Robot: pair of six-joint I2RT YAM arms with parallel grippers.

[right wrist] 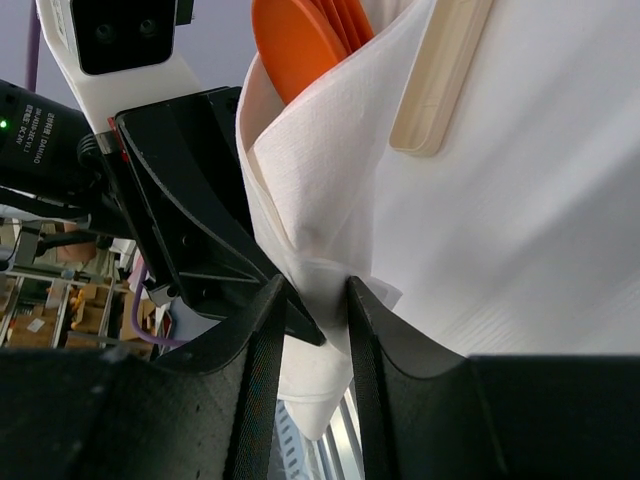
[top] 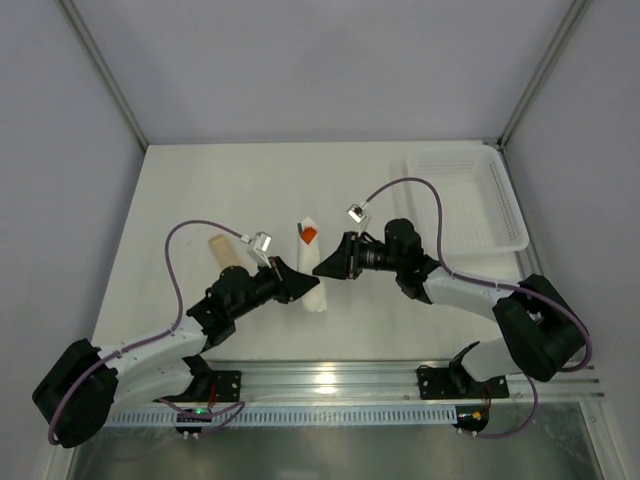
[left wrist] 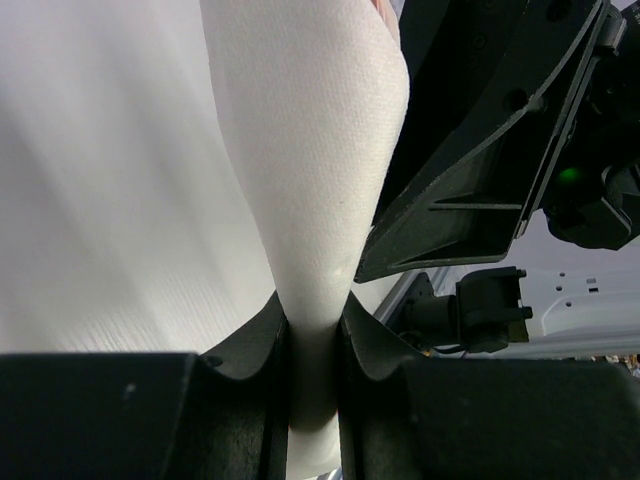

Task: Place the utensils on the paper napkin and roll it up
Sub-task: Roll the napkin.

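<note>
The paper napkin [left wrist: 320, 150] is already folded into a narrow roll above the middle of the table [top: 200, 190], running from 12 to 6 o'clock in the top view. An orange utensil [right wrist: 300, 45] pokes out of its 12 o'clock end.

The left gripper [left wrist: 313, 320] comes in from 8 o'clock, its jaws clamped on a pinched waist of the paper. The right gripper [right wrist: 315, 300] comes in from 3 o'clock, its jaws around a lower fold, with paper filling the gap between them; how firm a pinch that is, if any, I cannot tell.

The tan stick [right wrist: 442, 75] appears to lie on the bare table outside the roll, toward its 9 o'clock side, so I judge the bundle incomplete.

The step in hand looks like passing the roll from the left gripper to the right. To do it well:
- Hold both wrists still during the pass; thin paper will tear if the grippers pull apart.
- Keep the roll steady in the air so the orange piece cannot slide out at 12 o'clock.
- Grip the layers, not a single ply.
- Before sealing, loosen one flap and feed the stick in alongside the orange piece, parallel to the roll's axis, then roll across it toward 9 o'clock.
</note>
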